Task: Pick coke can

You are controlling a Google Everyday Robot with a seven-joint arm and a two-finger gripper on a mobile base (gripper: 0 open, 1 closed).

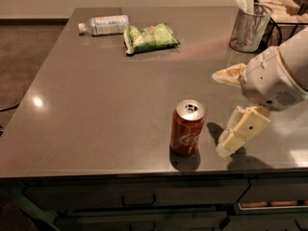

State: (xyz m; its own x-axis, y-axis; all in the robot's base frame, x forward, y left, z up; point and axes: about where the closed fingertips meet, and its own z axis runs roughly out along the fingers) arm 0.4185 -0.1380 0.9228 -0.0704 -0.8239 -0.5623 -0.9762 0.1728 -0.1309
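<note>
coke can (187, 129): reddish, upright, silver top and pull-tab up, white script toward the camera. stands near the front edge of the table (96, 109), just beyond the tip of the near finger (242, 131), on the side both fingertips point toward. apart from that finger, not touching it, and not yet between the two.

gripper (217, 113): low over the tabletop beside the can. fingers spread wide, holding nothing. far finger (230, 74) further back over the table, with a gap between the pair wider than the can.

step in hand, as judged: approach, just short of the grasp.
- to do well: carry the open fingers on toward the can until its body sits midway between the pads.
- keep the pads at mid-height on the can wall, clear of the tabletop.
- close only once the can is centred, since a near fingertip arriving first would likely nudge or tip it toward the table edge.
- squeeze gently, as the thin wall probably dents.

well beyond the far finger, at the table's back: green snack bag (150, 37), lying flat; clear water bottle (104, 25), on its side past the bag; wire mesh cup (249, 28), upright, something white inside.

below the near finger: drawer fronts (134, 196) under the table edge.
</note>
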